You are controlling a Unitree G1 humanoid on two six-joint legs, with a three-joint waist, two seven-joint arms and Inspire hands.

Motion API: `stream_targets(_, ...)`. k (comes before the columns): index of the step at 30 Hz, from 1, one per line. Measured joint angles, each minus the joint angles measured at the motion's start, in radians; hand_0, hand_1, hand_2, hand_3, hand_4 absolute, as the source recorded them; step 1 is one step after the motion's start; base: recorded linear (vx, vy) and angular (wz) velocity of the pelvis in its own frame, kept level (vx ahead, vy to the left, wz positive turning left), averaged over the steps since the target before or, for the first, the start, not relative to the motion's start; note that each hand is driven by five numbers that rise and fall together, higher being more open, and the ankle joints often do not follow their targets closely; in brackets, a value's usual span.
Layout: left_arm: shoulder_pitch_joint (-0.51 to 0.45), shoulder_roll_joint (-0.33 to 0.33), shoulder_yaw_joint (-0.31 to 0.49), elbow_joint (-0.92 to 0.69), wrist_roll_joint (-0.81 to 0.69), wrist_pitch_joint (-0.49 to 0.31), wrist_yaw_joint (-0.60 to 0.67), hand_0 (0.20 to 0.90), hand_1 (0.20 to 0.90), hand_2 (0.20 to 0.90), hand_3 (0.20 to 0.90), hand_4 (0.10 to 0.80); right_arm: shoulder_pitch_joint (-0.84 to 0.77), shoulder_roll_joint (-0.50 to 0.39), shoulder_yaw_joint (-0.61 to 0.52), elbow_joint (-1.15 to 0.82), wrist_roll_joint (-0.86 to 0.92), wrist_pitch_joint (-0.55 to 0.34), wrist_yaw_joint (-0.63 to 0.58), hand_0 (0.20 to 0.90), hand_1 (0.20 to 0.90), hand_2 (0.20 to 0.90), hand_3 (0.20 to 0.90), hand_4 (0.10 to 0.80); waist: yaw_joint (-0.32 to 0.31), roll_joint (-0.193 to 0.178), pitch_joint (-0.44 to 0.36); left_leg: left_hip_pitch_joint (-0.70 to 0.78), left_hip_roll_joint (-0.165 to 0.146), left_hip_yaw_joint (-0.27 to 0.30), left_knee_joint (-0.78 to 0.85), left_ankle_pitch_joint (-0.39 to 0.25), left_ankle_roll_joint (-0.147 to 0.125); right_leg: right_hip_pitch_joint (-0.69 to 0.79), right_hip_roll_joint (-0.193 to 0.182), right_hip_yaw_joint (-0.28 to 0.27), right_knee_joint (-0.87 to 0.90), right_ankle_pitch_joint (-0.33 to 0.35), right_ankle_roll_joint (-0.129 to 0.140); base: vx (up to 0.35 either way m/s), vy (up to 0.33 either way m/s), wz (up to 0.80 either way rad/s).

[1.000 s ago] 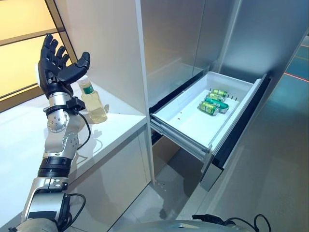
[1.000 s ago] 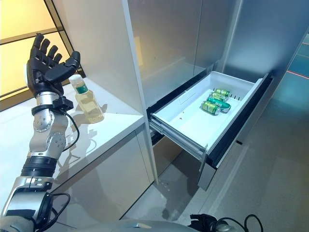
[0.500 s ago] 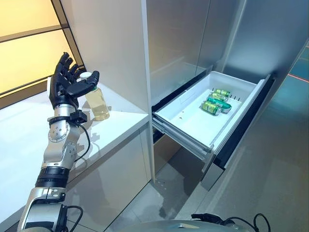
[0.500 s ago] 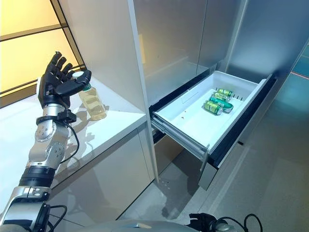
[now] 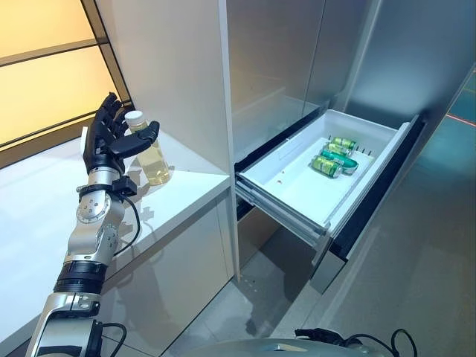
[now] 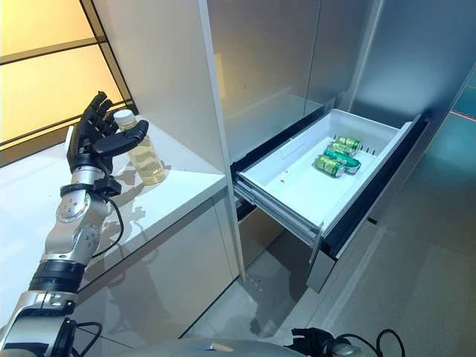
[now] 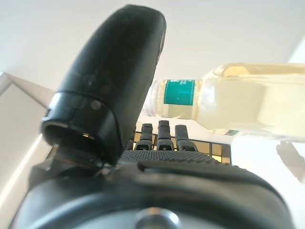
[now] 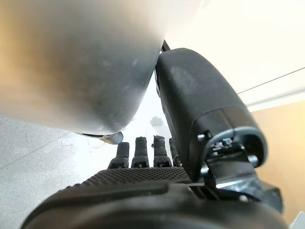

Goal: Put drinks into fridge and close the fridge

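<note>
Left eye view had the left hand (image 5: 111,145) spread wide beside the bottle (image 5: 151,156) on the counter (image 5: 182,190), nothing gripped. Thumb near the neck could've tipped it. Right hand (image 8: 157,191) hung idle, fingers straight.

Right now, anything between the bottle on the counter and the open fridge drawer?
Yes. In the left eye view a tall white cabinet panel stands between the bottle and the drawer. Nothing else lies on the counter there.

The left hand (image 5: 111,141), fingers spread, brackets the bottle (image 5: 149,152) standing on the white counter (image 5: 44,208).
</note>
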Motion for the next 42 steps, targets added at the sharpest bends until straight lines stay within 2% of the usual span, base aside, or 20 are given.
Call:
stream_targets(8, 0.0, 0.0, -0.039, 0.036, 0.001, 0.012, -0.022, 0.9, 0.9, 0.9, 0.9, 0.8, -0.001, 0.0, 0.0, 0.0, -0.008, 0.003, 0.001, 0.9, 0.9, 0.9, 0.9, 0.8, 0.0, 0.001, 0.001, 0.001, 0.0, 0.001, 0.001, 0.0, 0.0, 0.001, 0.0, 0.001, 0.003, 0.0, 0.0, 0.0, 0.0, 0.0)
stream_targets(19, 0.0, 0.0, -0.041, 0.06, 0.05, 0.015, -0.025, 0.9, 0.9, 0.9, 0.9, 0.8, -0.002, -0.001, -0.001, 0.0, -0.008, 0.006, 0.002, 0.9, 0.9, 0.9, 0.9, 0.8, -0.002, 0.003, 0.002, 0.006, 0.0, 0.016, 0.001, 0.0, 0.0, 0.001, 0.0, 0.012, 0.003, 0.0, 0.0, 0.001, 0.002, -0.02)
stream_targets(30, 0.0, 0.0, -0.078, 0.119, 0.083, 0.021, -0.017, 0.9, 0.9, 0.9, 0.9, 0.8, -0.002, -0.001, -0.002, -0.002, -0.008, 0.012, 0.002, 0.9, 0.9, 0.9, 0.9, 0.8, -0.003, 0.004, 0.002, 0.009, 0.0, 0.022, 0.001, 0.0, 0.0, 0.001, 0.0, 0.016, 0.003, 0.0, 0.0, 0.0, 0.0, 0.0)
stream_targets(39, 0.0, 0.0, -0.08, 0.203, 0.095, 0.021, 0.003, 0.9, 0.9, 0.9, 0.9, 0.8, -0.012, 0.001, -0.001, -0.005, -0.006, 0.018, 0.002, 0.9, 0.9, 0.9, 0.9, 0.8, -0.028, 0.004, 0.002, 0.012, 0.0, 0.025, 0.001, 0.0, 0.0, 0.002, 0.0, 0.02, 0.003, 0.001, 0.0, -0.001, 0.0, 0.0)
stream_targets(40, -0.001, 0.0, -0.08, 0.203, 0.084, 0.021, 0.004, 0.651, 0.651, 0.651, 0.609, 0.509, -0.012, 0.001, 0.0, -0.006, -0.005, 0.018, 0.002, 0.9, 0.9, 0.9, 0.9, 0.8, -0.03, 0.004, 0.002, 0.013, 0.0, 0.025, 0.001, 0.0, 0.0, 0.002, 0.0, 0.022, 0.003, 0.001, 0.0, -0.007, -0.001, -0.05)
stream_targets(42, -0.001, -0.001, -0.08, 0.203, 0.067, 0.021, 0.012, 0.3, 0.3, 0.3, 0.2, 0.1, -0.012, 0.001, 0.0, -0.007, -0.004, 0.019, 0.001, 0.9, 0.9, 0.9, 0.9, 0.8, -0.031, 0.004, 0.002, 0.016, 0.001, 0.027, 0.001, 0.0, 0.0, 0.003, 0.001, 0.026, 0.003, 0.001, 0.0, -0.007, -0.002, -0.05)
